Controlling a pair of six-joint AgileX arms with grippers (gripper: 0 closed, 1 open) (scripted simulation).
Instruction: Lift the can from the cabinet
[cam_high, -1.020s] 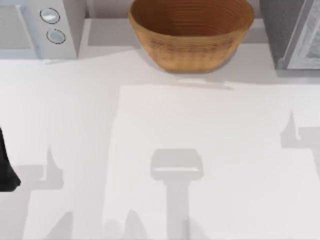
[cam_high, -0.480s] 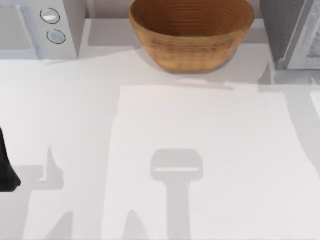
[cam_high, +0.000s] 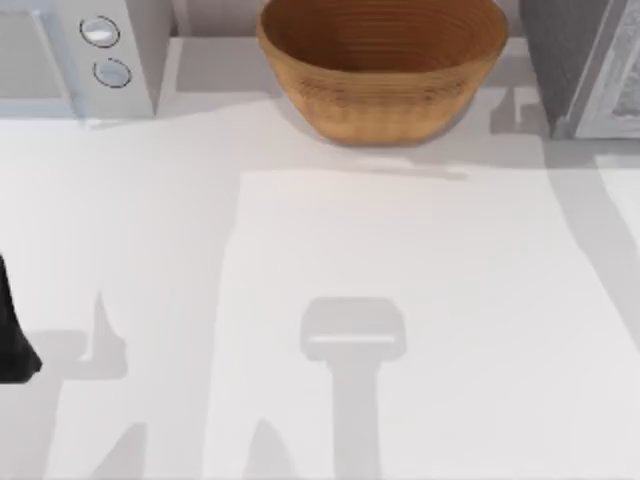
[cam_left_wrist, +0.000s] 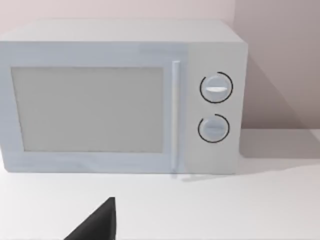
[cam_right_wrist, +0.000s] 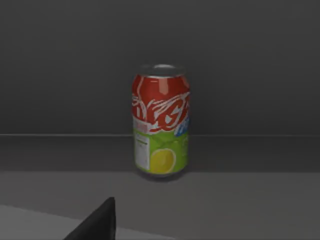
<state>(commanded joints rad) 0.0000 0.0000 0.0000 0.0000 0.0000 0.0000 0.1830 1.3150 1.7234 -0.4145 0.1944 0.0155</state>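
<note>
The can (cam_right_wrist: 160, 120) is red on top and green below, with a lemon picture. It stands upright on the dark shelf inside the cabinet (cam_right_wrist: 250, 195), straight ahead in the right wrist view and some way off. A dark edge of my right gripper (cam_right_wrist: 97, 222) shows in front of the shelf, apart from the can. From above, the cabinet (cam_high: 585, 70) is the grey box at the table's back right. My left arm (cam_high: 12, 340) is parked at the table's left edge, and its gripper (cam_left_wrist: 97, 222) faces the microwave.
A white microwave (cam_high: 80, 55) with two round knobs stands at the back left. A wide woven basket (cam_high: 382, 65) sits at the back middle, close to the cabinet. The white table (cam_high: 400, 260) spreads out in front of them.
The right arm's shadow has moved from the table's right edge up toward the cabinet at the back right. The left arm has stayed still.
</note>
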